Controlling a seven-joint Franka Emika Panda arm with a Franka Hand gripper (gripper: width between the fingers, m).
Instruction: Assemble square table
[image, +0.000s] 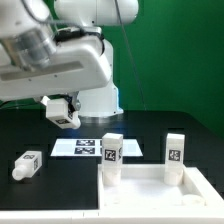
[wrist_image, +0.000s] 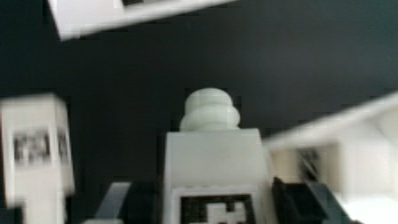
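Note:
My gripper (image: 63, 113) hangs above the black table at the exterior view's left, shut on a white leg (image: 66, 116) with a tag. In the wrist view that leg (wrist_image: 217, 155) sits between the two dark fingers (wrist_image: 118, 200), its rounded screw tip (wrist_image: 212, 108) pointing away from the gripper (wrist_image: 217, 203). The white square tabletop (image: 150, 195) lies at the front right, underside up, with two legs standing upright in it: one (image: 111, 150) at its left corner, another (image: 176, 148) at its right. A further leg (image: 28, 165) lies loose at the front left.
The marker board (image: 92, 148) lies flat behind the tabletop, and part of the marker board (wrist_image: 125, 15) shows in the wrist view. The robot's white base (image: 98, 98) stands at the back. A blurred tagged white leg (wrist_image: 36, 145) appears beside the held leg.

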